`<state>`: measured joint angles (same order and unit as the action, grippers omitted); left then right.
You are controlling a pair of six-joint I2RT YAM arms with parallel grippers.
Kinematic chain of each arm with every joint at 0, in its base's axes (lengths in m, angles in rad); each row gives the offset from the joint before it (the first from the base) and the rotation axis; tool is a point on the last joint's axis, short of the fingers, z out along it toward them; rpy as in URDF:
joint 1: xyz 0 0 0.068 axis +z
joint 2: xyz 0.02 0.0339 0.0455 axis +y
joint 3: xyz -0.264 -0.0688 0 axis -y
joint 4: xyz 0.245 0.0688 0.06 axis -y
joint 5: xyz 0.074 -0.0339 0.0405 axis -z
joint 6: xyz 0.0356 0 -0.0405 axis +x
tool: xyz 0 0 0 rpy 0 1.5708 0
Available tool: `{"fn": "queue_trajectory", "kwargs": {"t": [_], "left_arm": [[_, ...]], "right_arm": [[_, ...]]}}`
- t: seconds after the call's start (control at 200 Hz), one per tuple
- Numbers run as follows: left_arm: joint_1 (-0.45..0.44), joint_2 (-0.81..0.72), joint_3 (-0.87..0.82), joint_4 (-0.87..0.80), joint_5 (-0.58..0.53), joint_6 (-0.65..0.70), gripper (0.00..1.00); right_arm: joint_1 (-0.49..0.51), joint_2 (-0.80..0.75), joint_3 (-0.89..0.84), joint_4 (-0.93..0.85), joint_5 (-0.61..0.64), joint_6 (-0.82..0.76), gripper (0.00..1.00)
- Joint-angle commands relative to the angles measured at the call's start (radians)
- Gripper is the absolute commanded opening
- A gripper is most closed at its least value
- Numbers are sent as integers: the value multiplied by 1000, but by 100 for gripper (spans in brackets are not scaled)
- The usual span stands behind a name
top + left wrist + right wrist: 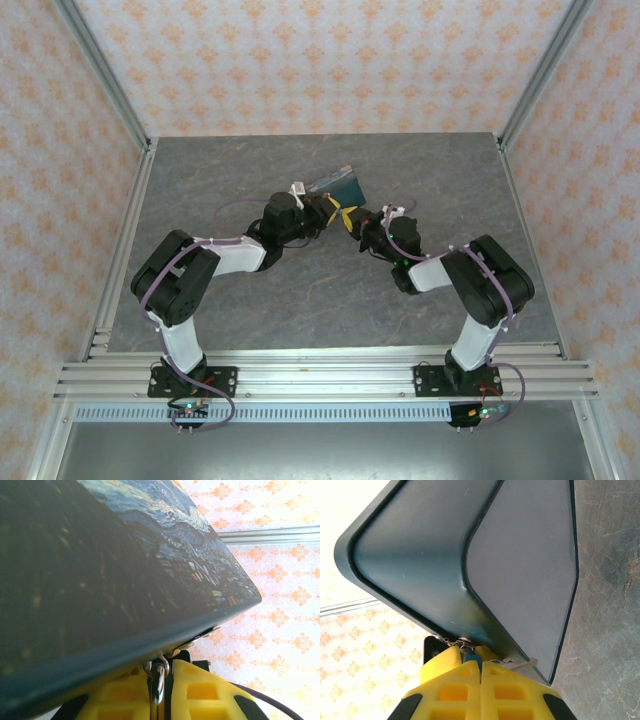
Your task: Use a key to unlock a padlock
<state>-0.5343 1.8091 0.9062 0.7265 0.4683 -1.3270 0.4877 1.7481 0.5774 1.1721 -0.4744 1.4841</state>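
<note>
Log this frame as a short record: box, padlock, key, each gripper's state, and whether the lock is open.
box: rectangular blue-and-yellow Starry-Night-print box, tilted
padlock: tiny teal-blue padlock at the box's edge
key: thin pale metal key, apparently; hidden from view
left gripper: jaws shut on the padlock
right gripper: jaws shut on the key, most likely
unlocked: cannot tell

Open table (pixel 250 170) around central box (pixel 335 186)
</note>
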Motion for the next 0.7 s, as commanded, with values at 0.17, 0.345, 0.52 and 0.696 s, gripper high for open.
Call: {"fn": "queue_trajectory", "kwargs": {"t": [0.17, 0.345, 0.52, 0.696], "left_arm": [[-107, 18, 18, 7, 210, 43, 0], [-101, 47, -15, 4, 164, 56, 0], [-86, 85, -54, 46, 136, 45, 0], [-76, 95, -70, 49, 130, 55, 0]], "right_arm": [[62, -13, 86, 64, -125, -18, 0], [42, -26, 34, 17, -121, -57, 11], [-1, -63, -37, 5, -122, -71, 35], [-29, -140, -91, -67, -142, -115, 58]]}}
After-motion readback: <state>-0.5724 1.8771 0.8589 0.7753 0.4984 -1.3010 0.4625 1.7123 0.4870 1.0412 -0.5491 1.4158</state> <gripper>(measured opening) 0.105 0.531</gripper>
